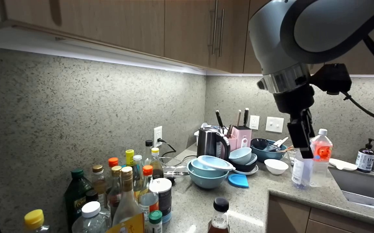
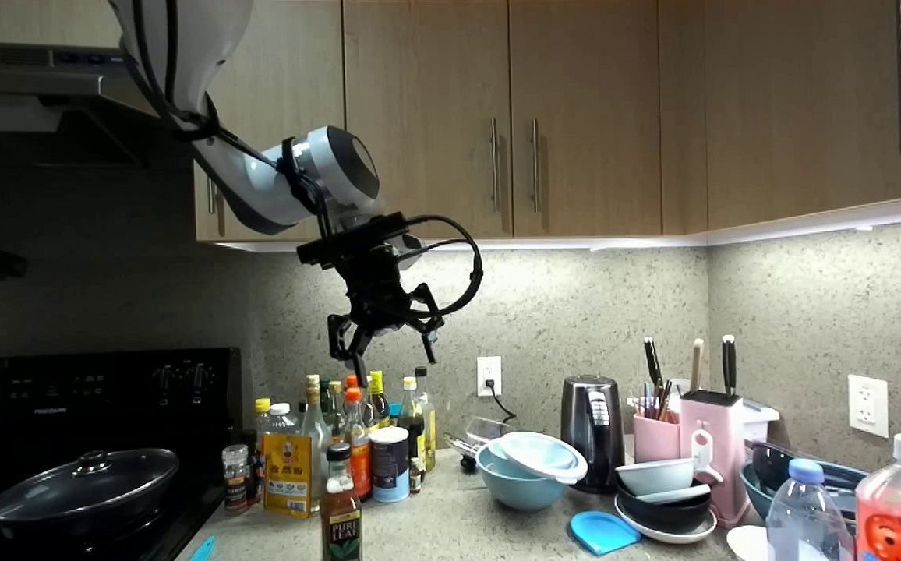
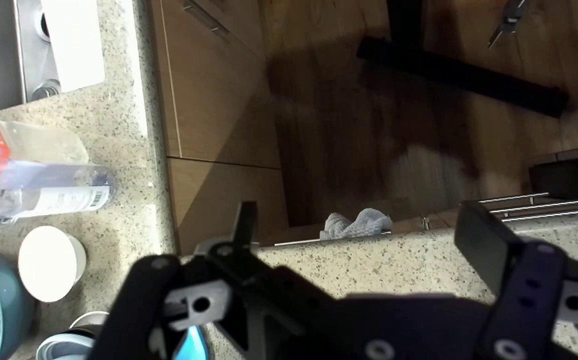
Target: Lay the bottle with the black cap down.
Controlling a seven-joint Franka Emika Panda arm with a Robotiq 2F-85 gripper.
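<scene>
Black two-fingered claw (image 2: 396, 363): spread wide apart, holding nothing, raised near the centre of the frame in an exterior view, well above the speckled grey stone surface (image 2: 443, 538)
Brown-filled bottle with round black cap (image 2: 341, 514): upright on the surface, near lower centre in both exterior views, cut off by the bottom edge, well apart from the claw
Group of bottles with yellow, red and green caps (image 1: 148, 195): crowded together at lower left in an exterior view
Dark metal kettle (image 2: 581, 444): right of centre, just beside light blue nested bowls (image 2: 517, 492)
Black pan with glass lid (image 2: 84, 491): lower left, on the black stove (image 2: 115, 397)
Crumpled grey cloth (image 3: 354, 225): below centre in the wrist view, along the edge of the surface
</scene>
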